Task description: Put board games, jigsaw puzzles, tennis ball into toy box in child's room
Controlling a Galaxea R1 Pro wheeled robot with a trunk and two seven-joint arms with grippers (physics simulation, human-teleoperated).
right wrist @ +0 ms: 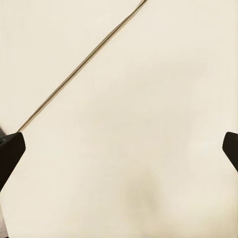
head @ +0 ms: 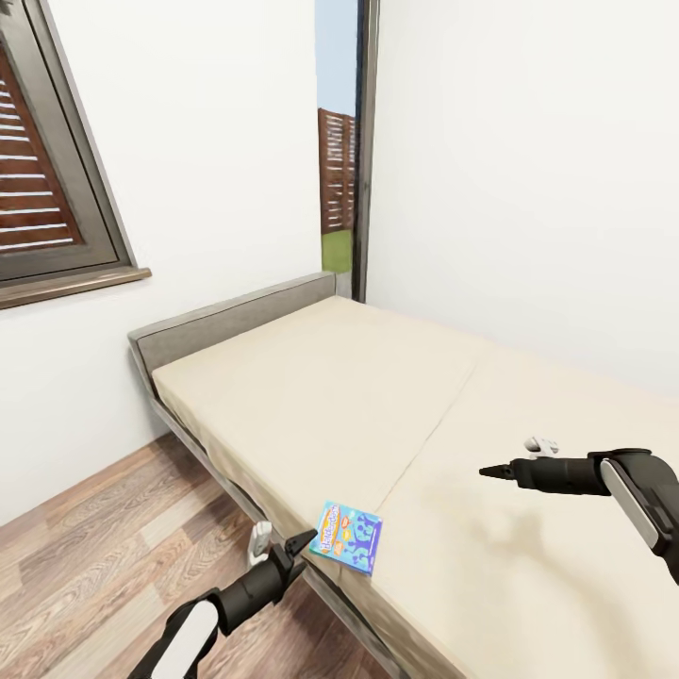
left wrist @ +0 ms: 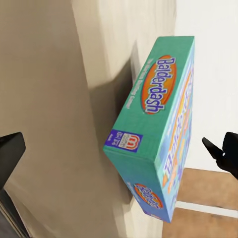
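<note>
One board game [head: 346, 538], a flat box with a blue patterned top and teal sides printed "Balderdash", lies at the near edge of the beige bed [head: 330, 396]. My left gripper [head: 281, 545] is open just off that edge, beside the box. In the left wrist view the box [left wrist: 153, 129] stands close between the spread fingertips [left wrist: 12, 148], not gripped. My right gripper [head: 514, 457] hovers open above the bare mattress to the right of the box. The right wrist view has the right gripper [right wrist: 119, 148] over plain mattress and a seam.
The bed's grey headboard [head: 236, 321] stands against the white wall. A shuttered window [head: 47, 189] is at the left and a narrow glazed strip [head: 338, 170] sits in the corner. Wood-plank floor [head: 104, 547] runs along the bed's left side.
</note>
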